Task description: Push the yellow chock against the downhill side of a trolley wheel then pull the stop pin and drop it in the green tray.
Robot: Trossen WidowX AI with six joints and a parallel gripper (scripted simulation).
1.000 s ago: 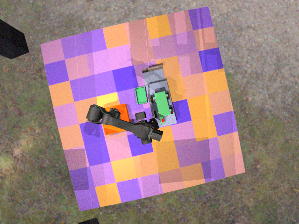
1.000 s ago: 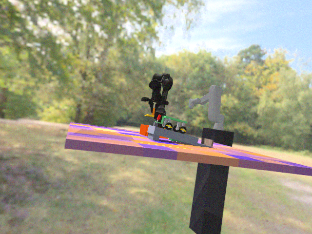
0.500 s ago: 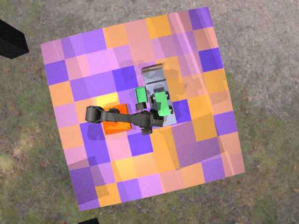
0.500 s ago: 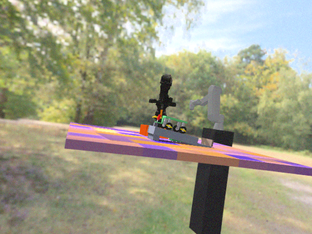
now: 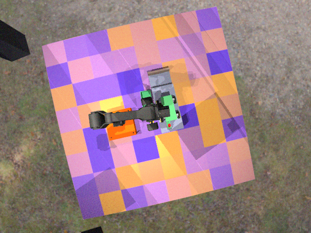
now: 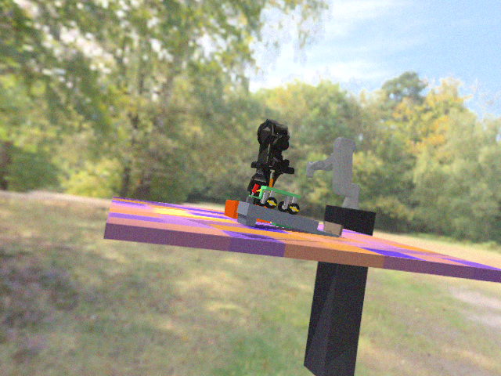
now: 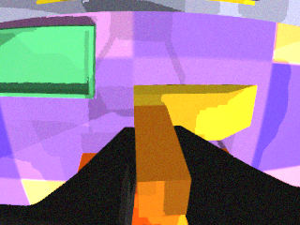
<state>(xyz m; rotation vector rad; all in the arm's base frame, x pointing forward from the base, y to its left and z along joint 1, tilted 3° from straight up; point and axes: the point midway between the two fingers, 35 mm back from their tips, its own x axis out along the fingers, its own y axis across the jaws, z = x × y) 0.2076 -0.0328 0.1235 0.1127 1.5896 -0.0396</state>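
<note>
My gripper (image 6: 271, 176) (image 7: 153, 137) is shut on the orange handle of the yellow chock (image 7: 225, 110). It holds the chock in the air on the arm-base side of the ramp; its black rubber base cannot be made out. The green trolley (image 5: 167, 100) (image 6: 282, 191) stands on the grey ramp (image 5: 160, 79) (image 6: 299, 221) near its uphill end. The red-headed stop pin (image 5: 169, 125) (image 6: 255, 188) is upright at the trolley's uphill end. The green tray (image 5: 145, 93) (image 7: 44, 56) lies beside the ramp, left of the chock in the wrist view. The arm hides the chock in the top view.
The orange base plate (image 5: 123, 131) (image 6: 231, 209) lies under the arm, beside the ramp. A brown end bar (image 5: 158, 71) (image 6: 332, 228) closes the ramp's low end. A grey figure (image 6: 344, 170) stands on a black block behind the table in the exterior view.
</note>
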